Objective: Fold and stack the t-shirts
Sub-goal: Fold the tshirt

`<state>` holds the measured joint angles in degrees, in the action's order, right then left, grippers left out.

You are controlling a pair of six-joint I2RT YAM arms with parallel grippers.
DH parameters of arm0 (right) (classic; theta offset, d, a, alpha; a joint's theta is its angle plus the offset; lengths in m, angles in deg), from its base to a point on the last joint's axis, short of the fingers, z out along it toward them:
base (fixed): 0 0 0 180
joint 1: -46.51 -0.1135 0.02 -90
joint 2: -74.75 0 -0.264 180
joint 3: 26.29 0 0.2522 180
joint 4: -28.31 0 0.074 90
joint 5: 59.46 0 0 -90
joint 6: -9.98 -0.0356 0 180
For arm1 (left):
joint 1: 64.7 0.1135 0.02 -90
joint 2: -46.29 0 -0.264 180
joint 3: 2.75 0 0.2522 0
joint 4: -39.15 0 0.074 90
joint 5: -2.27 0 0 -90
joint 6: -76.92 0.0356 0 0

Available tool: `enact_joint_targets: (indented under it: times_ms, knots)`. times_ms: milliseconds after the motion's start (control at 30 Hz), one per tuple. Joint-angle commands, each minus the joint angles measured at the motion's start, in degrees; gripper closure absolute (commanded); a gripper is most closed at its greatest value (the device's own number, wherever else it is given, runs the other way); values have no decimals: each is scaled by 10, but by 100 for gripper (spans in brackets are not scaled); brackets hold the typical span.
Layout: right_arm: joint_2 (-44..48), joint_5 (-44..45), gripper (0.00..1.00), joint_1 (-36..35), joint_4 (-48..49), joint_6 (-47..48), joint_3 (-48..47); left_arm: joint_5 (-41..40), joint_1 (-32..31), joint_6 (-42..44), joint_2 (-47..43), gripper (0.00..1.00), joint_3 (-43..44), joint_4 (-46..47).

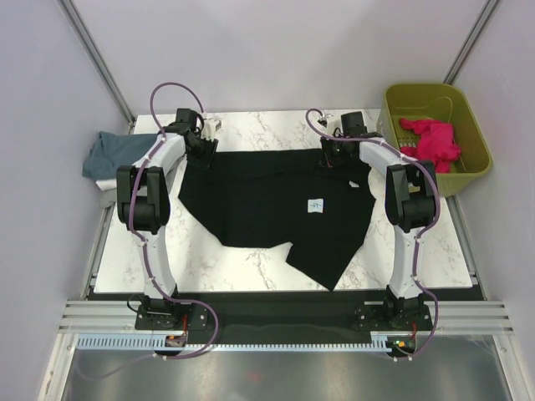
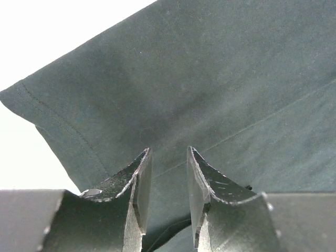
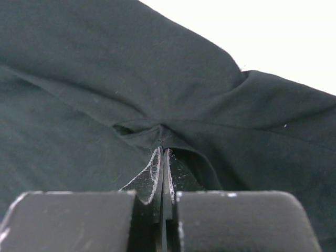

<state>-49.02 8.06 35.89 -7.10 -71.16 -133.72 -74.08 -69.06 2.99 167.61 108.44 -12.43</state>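
Note:
A large black t-shirt (image 1: pixel 267 200) lies spread on the marble table (image 1: pixel 167 259), its small white label (image 1: pixel 316 205) facing up. At the shirt's far left corner, my left gripper (image 1: pixel 201 156) is low over the cloth. In the left wrist view that gripper (image 2: pixel 168 157) is open, with the black cloth (image 2: pixel 210 79) and one of its edges showing in the gap. My right gripper (image 1: pixel 334 157) is at the far right part of the shirt. In the right wrist view it (image 3: pixel 164 150) is shut, pinching a puckered fold of black cloth (image 3: pixel 157 131). A teal-blue t-shirt (image 1: pixel 113 154) lies at the table's left edge.
An olive-green basket (image 1: pixel 476 159) stands at the back right with a red cloth (image 1: pixel 430 142) in it. A pale cloth (image 1: pixel 107 199) peeks out beside the teal shirt. The black shirt's lower point reaches the table's near edge (image 1: pixel 334 288).

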Motion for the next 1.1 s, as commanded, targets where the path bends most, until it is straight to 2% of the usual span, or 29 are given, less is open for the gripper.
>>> enact_joint_targets:
  times_ms: [0,100,300,333,367,400,533,733,1067]
  knots:
    - [53,-13,100,-6,-3,12,7,11,-1,-18,-18,61,-2,8]
    - [97,-7,100,-10,-14,11,37,14,-1,-11,-27,61,-5,10]
    - [199,-23,98,-50,-14,-9,162,14,1,-5,-29,61,-12,24]
    - [207,-25,95,-57,-12,-8,173,14,1,-7,-30,61,-12,24]
    - [215,-21,82,-69,-12,-7,182,15,1,-9,-31,61,-13,23]
    - [232,-8,77,-71,-9,-13,194,16,1,-11,-35,61,-16,27]
    - [247,30,66,-59,0,-21,179,23,1,-15,-34,61,-17,28]
    - [184,65,62,-14,20,-31,111,24,0,-28,-6,60,18,17]
    - [28,81,61,51,28,-33,1,2,1,-25,105,60,162,-69]
